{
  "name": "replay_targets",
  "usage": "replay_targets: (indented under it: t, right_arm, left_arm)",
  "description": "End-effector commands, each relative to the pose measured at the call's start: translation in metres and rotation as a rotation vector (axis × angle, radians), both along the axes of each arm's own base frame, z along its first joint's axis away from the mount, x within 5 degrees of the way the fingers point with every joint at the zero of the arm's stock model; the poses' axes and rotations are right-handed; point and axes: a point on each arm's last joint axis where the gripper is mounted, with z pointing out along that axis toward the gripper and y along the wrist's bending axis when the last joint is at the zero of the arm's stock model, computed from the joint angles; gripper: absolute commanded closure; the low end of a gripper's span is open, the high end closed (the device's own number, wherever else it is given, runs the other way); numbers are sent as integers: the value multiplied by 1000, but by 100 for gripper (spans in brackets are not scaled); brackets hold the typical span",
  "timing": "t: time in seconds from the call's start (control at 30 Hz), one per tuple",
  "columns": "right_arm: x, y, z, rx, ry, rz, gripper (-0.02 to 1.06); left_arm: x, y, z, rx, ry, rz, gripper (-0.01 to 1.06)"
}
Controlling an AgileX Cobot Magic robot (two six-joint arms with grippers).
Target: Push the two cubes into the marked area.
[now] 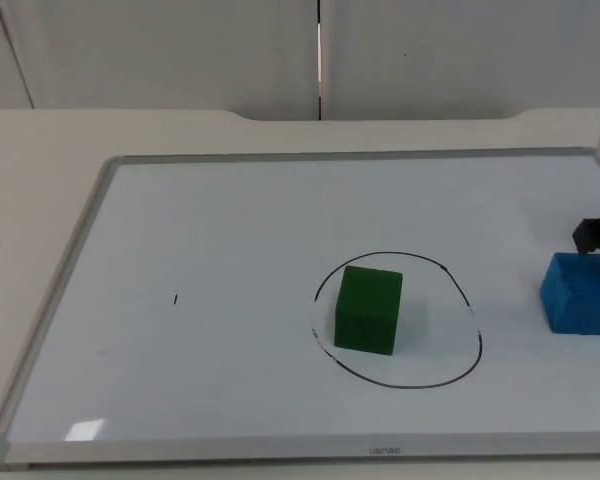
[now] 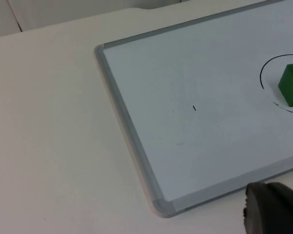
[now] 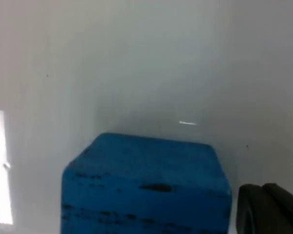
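On the whiteboard (image 1: pixel 230 220) lying on my desk (image 1: pixel 40 150), the green cube (image 1: pixel 368 309) sits inside the drawn circle (image 1: pixel 475 340). The blue cube (image 1: pixel 580 293) rests outside it, near the board's right edge, with my right pincer (image 1: pixel 598 233) just behind it; that pincer is shut. My left pincer (image 2: pixel 271 209) waits off the board's corner, likewise shut.

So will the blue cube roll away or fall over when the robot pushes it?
Probably not. The blue cube has flat faces and looks about as wide as tall, so it should slide. The whiteboard looks smooth, which helps. The right pincer sits just behind it.
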Motion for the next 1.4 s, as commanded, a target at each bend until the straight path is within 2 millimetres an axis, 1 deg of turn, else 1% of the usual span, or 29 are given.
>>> replay_targets:
  t: [0.0, 0.17, 0.33, 0.87, 0.97, 1.13, 1.37]
  right_arm:
    - [0, 6, 0, 19, -2, -6, 105]
    - [0, 15, 0, 21, -6, 15, 105]
    - [-2, 28, 1, 26, -16, 43, 105]
    - [-6, 30, 0, 54, 37, 16, 105]
    - [-7, 33, 0, 56, 37, 13, 105]
    - [-9, 45, 0, 58, 25, 43, 105]
    - [-9, 46, 0, 73, 28, 25, 105]
  left_arm:
    - [0, 0, 0, -5, -9, 9, 105]
    - [0, 0, 0, -5, -9, 9, 105]
    - [0, 0, 0, -5, -9, 9, 105]
    - [0, 0, 0, -5, -9, 9, 105]
    - [0, 0, 0, -5, -9, 9, 105]
    - [0, 0, 0, -5, -9, 9, 105]
    - [0, 0, 0, -5, -9, 9, 105]
